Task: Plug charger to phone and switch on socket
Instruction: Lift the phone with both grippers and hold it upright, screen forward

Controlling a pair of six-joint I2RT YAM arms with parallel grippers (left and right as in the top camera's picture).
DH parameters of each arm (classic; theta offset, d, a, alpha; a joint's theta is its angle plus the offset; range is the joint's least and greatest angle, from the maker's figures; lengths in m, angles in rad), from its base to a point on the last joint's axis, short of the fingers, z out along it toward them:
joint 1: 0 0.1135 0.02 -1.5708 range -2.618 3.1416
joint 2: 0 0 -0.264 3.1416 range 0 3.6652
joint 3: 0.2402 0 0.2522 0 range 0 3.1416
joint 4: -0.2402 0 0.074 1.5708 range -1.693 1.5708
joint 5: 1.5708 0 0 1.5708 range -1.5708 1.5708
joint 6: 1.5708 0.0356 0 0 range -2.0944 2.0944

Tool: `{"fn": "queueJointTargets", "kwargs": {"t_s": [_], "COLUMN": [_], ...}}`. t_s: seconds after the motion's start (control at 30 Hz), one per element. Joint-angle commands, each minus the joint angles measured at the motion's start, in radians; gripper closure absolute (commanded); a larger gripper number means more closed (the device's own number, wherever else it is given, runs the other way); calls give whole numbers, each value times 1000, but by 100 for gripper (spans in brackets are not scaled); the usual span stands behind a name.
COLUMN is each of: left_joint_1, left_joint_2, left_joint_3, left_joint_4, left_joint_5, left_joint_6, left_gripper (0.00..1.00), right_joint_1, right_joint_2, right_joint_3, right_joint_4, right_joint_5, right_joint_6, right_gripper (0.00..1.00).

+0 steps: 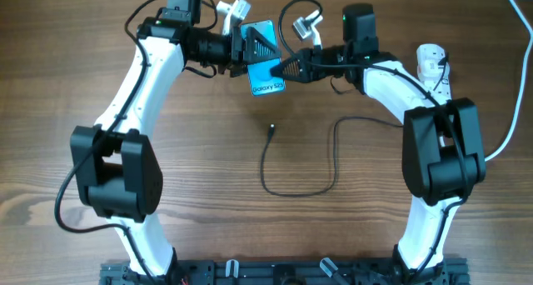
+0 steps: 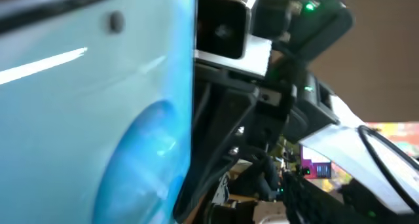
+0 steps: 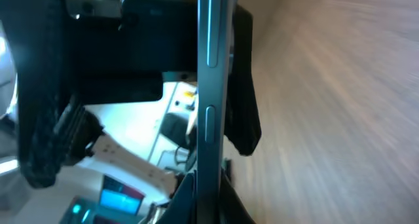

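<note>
Right gripper (image 1: 285, 67) clamps the phone (image 1: 265, 75) by its edge at the far middle of the table (image 1: 208, 197), left gripper (image 1: 252, 43) at its other side, whether gripping I cannot tell; charger (image 1: 300, 190) lies loose nearer, socket (image 1: 430, 60) off to the right.

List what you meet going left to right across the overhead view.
left arm → phone → right arm → power strip → white cord. The thin black cable is left out because it overlaps the phone's span.

Overhead looks straight down; both wrist views crowd phone (image 1: 265, 73).
</note>
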Motion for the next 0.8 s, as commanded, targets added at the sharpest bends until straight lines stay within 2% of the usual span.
{"fn": "queueJointTargets", "kwargs": {"t_s": [0.0,0.23,0.47,0.6,0.77], "left_joint_1": [-26,-26,-26,-29,-30], "left_joint_2": [-48,-48,-48,-48,-48], "left_joint_3": [4,4,4,4,4], "left_joint_4": [56,241,279,271,219], "left_joint_5": [114,118,126,171,173], "left_joint_6": [-48,-219,-229,-228,-227], "left_gripper": [33,47,66,66,66], "right_joint_1": [28,28,28,27,27], "right_joint_2": [15,15,15,15,15], "right_joint_3": [3,3,3,3,3], "right_joint_4": [79,88,88,109,195], "right_joint_5": [-51,-51,-50,-42,-37], "right_joint_6": [199,208,208,216,295], "right_gripper": [96,96,96,96,96]}}
